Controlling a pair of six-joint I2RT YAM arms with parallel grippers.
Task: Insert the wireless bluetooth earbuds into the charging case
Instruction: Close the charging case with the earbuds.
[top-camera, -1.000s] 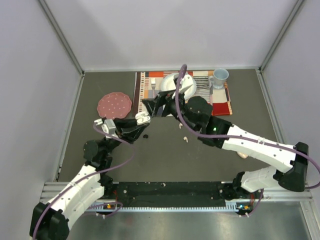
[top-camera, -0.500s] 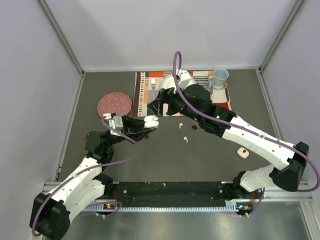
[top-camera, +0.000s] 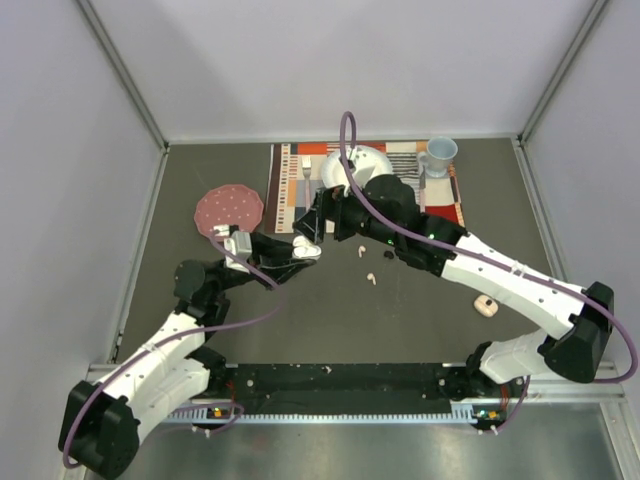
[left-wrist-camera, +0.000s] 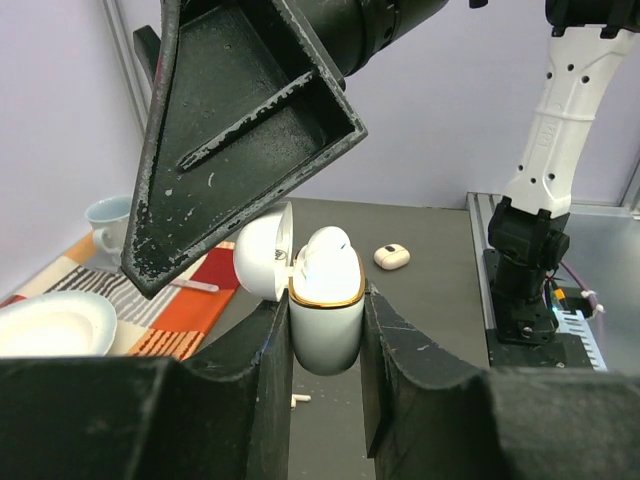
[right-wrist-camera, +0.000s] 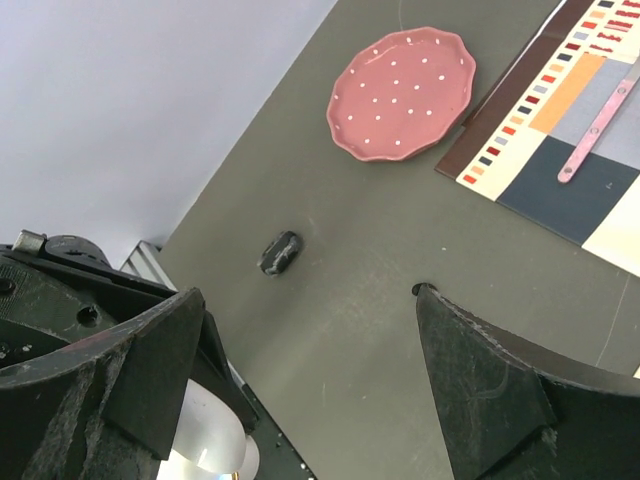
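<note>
My left gripper is shut on the white charging case, held upright with its lid swung open. A white earbud sits in the case's top. My right gripper hangs open directly over the case, with one finger looming above the lid and nothing between its fingers. In the right wrist view the gripper spans bare table, the case under its left finger. Two pale earbuds lie on the table to the right.
A pink closed case lies at the right and a black case lies on the bare table. A dotted pink plate is at the left. The striped placemat carries a white plate, a blue cup and a fork.
My left gripper has carried the case rightward, under the right gripper. The right arm has swung in and lowered over the case, its jaws staying wide.
</note>
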